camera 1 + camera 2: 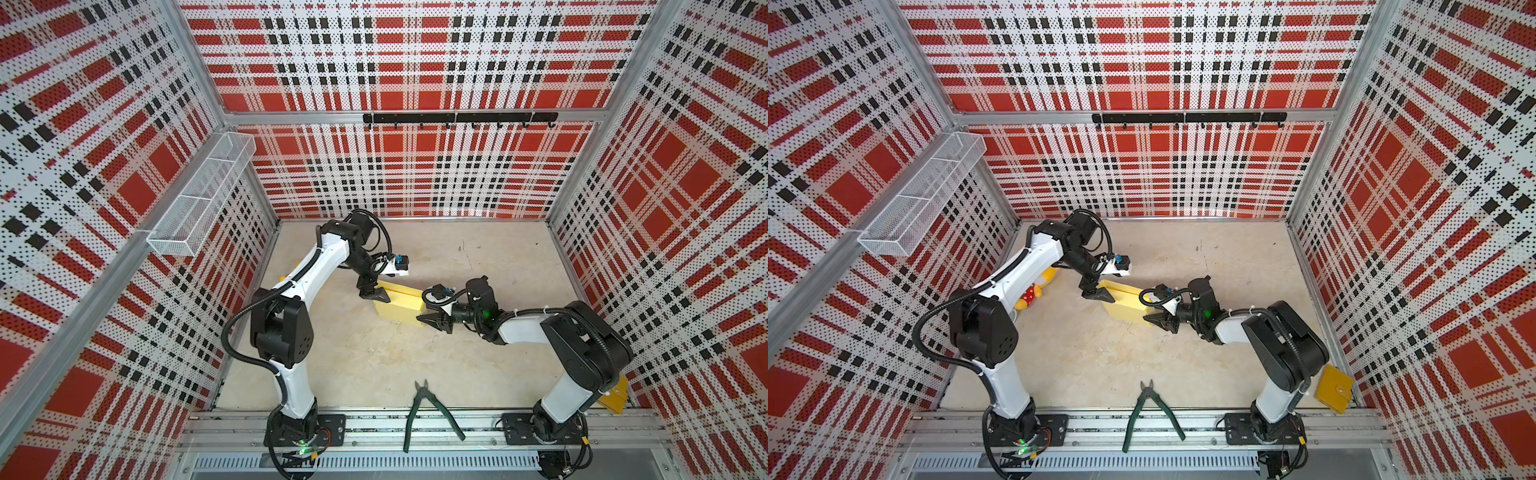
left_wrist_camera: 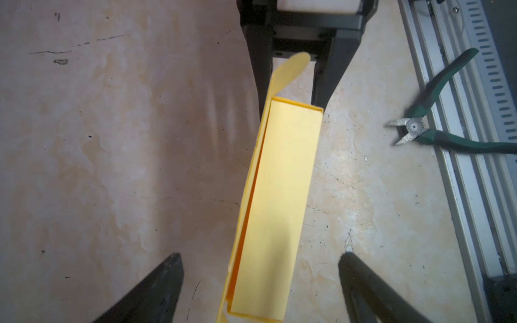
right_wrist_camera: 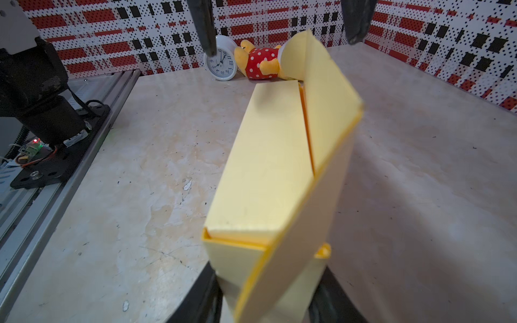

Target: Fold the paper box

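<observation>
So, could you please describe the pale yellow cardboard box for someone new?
Above the beige marbled tabletop, look near the middle between the left gripper and the right gripper: the right one holds the pale yellow thin cardboard box. Unlike the darker mustard-yellow wallet with a snap at the table's right edge, it is long, plain and part-folded.
</observation>
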`<state>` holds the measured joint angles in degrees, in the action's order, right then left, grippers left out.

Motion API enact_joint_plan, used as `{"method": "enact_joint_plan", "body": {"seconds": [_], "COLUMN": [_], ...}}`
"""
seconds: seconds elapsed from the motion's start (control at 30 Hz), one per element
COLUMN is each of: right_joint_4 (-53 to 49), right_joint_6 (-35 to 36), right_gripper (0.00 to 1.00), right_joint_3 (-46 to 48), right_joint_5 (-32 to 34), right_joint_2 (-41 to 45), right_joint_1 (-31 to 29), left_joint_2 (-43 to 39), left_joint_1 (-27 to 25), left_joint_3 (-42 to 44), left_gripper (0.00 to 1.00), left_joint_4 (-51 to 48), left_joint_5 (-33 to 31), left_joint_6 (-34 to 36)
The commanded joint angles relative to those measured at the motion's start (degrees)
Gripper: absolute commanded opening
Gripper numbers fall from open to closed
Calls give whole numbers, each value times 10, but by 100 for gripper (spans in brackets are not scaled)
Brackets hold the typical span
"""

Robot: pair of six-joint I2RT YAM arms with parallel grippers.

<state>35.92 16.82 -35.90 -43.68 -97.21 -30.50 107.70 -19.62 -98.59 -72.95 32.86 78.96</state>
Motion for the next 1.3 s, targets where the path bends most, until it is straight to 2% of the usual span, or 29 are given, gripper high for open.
{"method": "enact_joint_plan", "body": {"seconds": [0.0,0.1,0.23,0.4,0.87,1.07,1.27], "right_joint_4": [24,24,27,27,12,-19,-41], "right_joint_6": [9,9,5,7,10,21,31], "right_gripper": [41,41,41,41,43,61,73], "right_joint_3": [-15,-17,-21,-25,-30,-17,30], "right_joint_5": [-18,-19,-25,-25,-18,12,59], "right_joint_2": [-8,-12,-15,-18,-26,5,76], "right_joint_1": [1,1,1,1,1,1,1], "left_joint_2": [8,7,3,-10,-24,-24,-23], "left_joint_1": [-4,-9,-12,-12,-11,-11,-11], "left_joint_3": [15,43,77,105,112,108,109], "left_gripper": [90,88,78,70,41,40,40], "left_joint_4": [-3,14,52,84,90,92,111], "left_joint_5": [-12,-17,-23,-13,-8,-23,-35], "left_joint_6": [40,44,45,44,28,24,4]}}
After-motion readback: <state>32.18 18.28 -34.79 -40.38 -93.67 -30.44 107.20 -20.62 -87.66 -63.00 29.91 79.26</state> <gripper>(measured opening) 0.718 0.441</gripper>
